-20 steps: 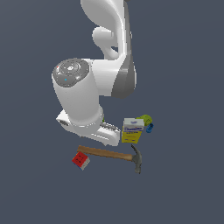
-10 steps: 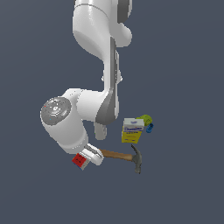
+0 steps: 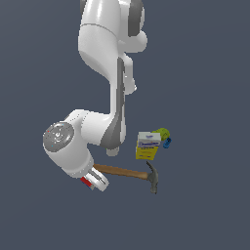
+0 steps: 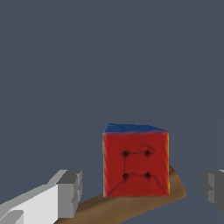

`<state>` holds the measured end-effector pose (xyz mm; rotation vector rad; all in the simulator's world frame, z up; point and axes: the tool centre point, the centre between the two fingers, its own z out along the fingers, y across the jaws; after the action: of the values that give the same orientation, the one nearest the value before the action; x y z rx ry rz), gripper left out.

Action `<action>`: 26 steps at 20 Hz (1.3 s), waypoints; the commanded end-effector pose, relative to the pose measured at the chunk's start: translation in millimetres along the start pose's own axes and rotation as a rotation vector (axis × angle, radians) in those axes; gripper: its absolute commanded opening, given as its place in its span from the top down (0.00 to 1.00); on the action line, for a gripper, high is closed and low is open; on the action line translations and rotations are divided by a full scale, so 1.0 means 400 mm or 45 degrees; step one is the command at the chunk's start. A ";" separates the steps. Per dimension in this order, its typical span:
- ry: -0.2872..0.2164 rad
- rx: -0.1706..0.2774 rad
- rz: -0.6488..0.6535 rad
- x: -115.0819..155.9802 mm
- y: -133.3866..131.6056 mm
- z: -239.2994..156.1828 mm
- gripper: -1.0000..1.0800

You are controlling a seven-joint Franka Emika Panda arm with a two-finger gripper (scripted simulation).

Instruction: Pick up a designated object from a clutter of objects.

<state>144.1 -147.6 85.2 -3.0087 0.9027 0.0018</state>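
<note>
Hand point(image 4: 142, 190) wide open around cube point(image 4: 135, 162)

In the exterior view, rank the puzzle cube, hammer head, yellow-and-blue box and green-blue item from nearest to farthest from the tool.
1. Puzzle cube: right at the tool, mostly hidden behind it.
2. Hammer head: at the handle's far end, toward the exterior view's right.
3. Yellow-and-blue box: above the hammer head; the two are nearly level in distance.
4. Green-blue item: behind the box, farthest right.

grey floor point(image 3: 205, 73), hammer point(image 3: 128, 172), box point(image 3: 147, 145), cube point(image 4: 134, 161)
</note>
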 end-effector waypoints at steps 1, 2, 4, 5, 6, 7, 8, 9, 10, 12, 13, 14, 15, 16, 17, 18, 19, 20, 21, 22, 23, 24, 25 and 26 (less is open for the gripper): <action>0.002 0.000 0.006 0.003 0.001 0.005 0.04; 0.000 0.000 0.003 0.001 0.001 0.003 0.04; 0.000 0.000 0.003 0.001 0.001 0.007 0.04; 0.000 0.000 0.003 0.001 0.001 0.012 0.04; 0.000 0.000 0.003 0.001 0.001 0.019 0.04; 0.000 0.000 0.003 0.001 0.001 0.028 0.04; 0.000 0.000 0.003 0.001 0.001 0.039 0.04; 0.001 0.000 0.004 0.001 0.002 0.052 0.04; 0.001 0.000 0.004 0.000 0.002 0.067 0.04; 0.001 0.000 0.005 0.000 0.003 0.096 0.04; 0.001 0.000 0.005 0.000 0.003 0.108 0.04; 0.001 0.000 0.005 0.000 0.003 0.117 0.04; 0.001 0.000 0.006 0.000 0.003 0.124 0.04; 0.001 0.000 0.006 0.000 0.003 0.129 0.04; 0.001 0.000 0.006 0.001 0.003 0.132 0.04; 0.001 0.000 0.006 0.002 0.002 0.132 0.04; 0.001 0.000 0.006 0.003 0.002 0.131 0.04; 0.001 0.000 0.006 0.004 0.002 0.130 0.04; 0.001 0.000 0.006 0.004 0.002 0.130 1.00; 0.001 0.000 0.006 0.004 0.002 0.130 1.00; 0.001 0.000 0.006 0.004 0.002 0.130 1.00; 0.001 0.000 0.006 0.004 0.002 0.130 1.00; 0.001 0.000 0.006 0.004 0.002 0.130 1.00; 0.001 0.000 0.006 0.004 0.002 0.130 1.00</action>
<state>149.5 -149.5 42.2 -3.0047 0.9090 -0.0218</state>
